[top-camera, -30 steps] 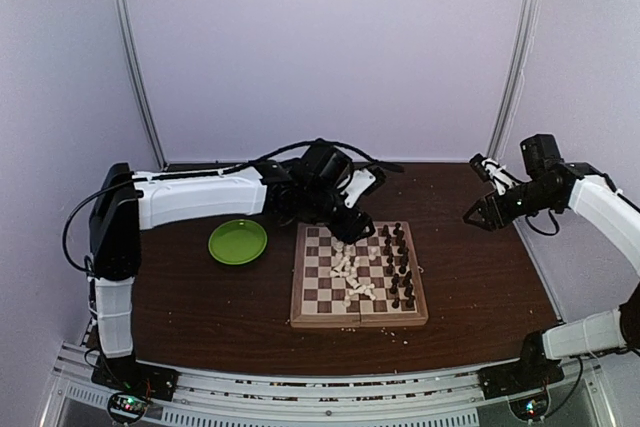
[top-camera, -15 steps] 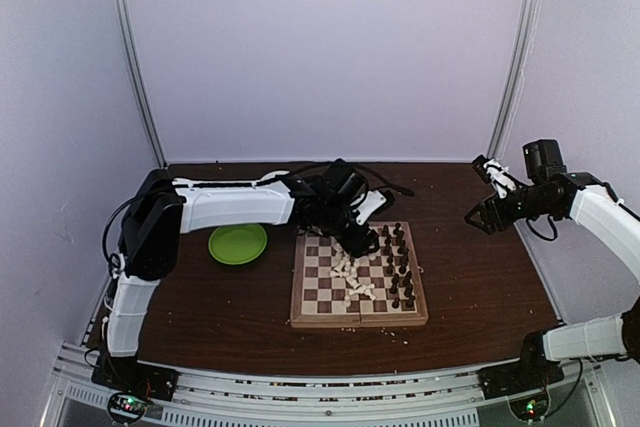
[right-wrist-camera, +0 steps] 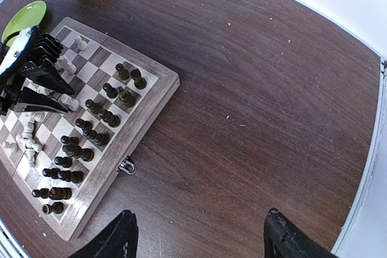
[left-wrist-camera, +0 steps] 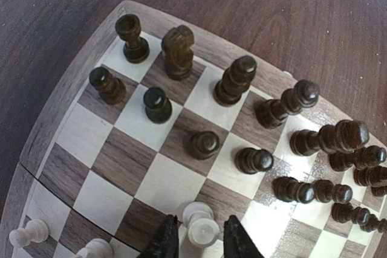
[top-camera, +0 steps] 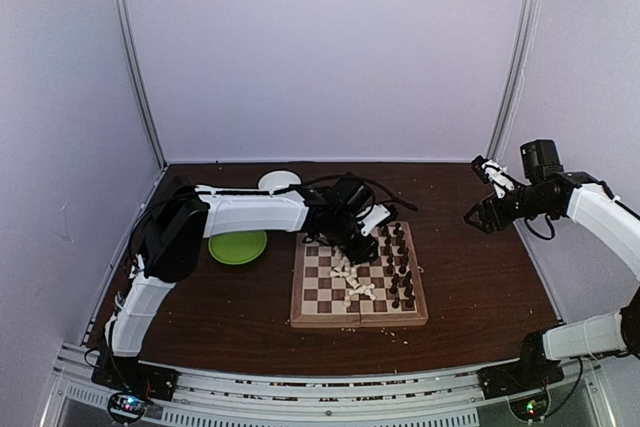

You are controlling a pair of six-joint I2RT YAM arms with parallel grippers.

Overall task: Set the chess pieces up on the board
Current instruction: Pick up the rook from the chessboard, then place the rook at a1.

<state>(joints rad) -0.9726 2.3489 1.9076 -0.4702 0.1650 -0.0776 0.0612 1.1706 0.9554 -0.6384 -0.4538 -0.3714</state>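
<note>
— At the bottom of the left wrist view, the left gripper (left-wrist-camera: pixel 201 223) flanks a white piece (left-wrist-camera: pixel 203 231) on the board (left-wrist-camera: pixel 172 182); possibly pinching it, I cannot tell.
— A skewed squeeze could topple it into the dark pieces (left-wrist-camera: pixel 202 144) just above. The right gripper (top-camera: pixel 482 197) hangs spread, empty, far right of the top view.

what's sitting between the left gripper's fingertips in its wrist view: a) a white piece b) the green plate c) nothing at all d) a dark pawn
a: in the left wrist view a white piece stands on the board right between the fingertips of the left gripper, while the dark pieces stand further off.
</note>
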